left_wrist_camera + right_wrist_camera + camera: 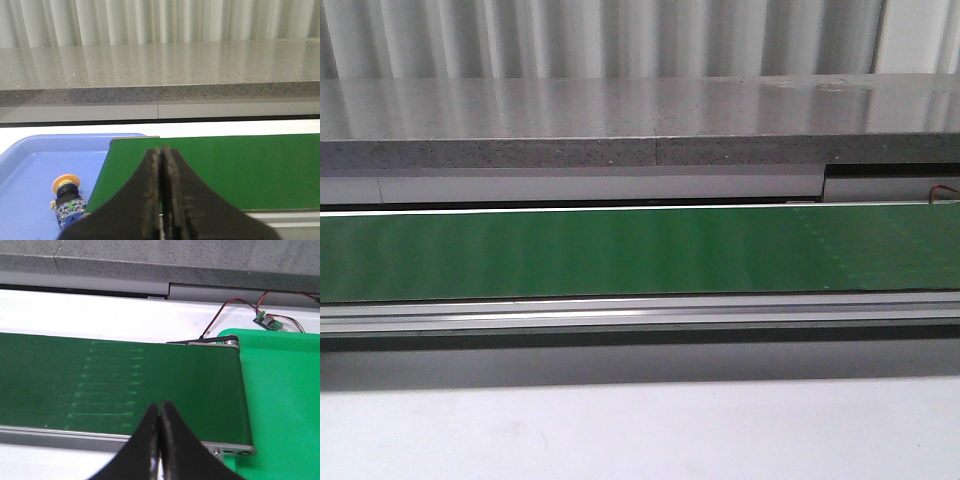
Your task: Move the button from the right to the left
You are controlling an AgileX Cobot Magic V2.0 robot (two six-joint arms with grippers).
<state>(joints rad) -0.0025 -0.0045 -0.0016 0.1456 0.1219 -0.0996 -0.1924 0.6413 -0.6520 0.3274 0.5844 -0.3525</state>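
you have nothing in hand at this point; the left gripper [161, 192] has its black fingers pressed together with only a hairline seam between them, and the right gripper [160, 440] is closed the same way, both empty, both hovering over the green conveyor belt [620, 252]. the button [66, 199] sits in the blue tray [30, 155] at the left end of the belt, near the tray's edge by the belt; it looks already on the left side, so judge first whether any carry remains. the green tray [285, 390] at the right end shows no button in the part visible; the front view shows neither gripper nor button.

if you do grasp, spread the fingers before descending, and come down square over the body; the orange cap is a rounded dome and would likely slip, while the pale blocky base below it offers flatter faces. the belt is matte and faintly ribbed; the trays are smooth plastic; the speckled stone ledge [640, 125] behind is glossy.
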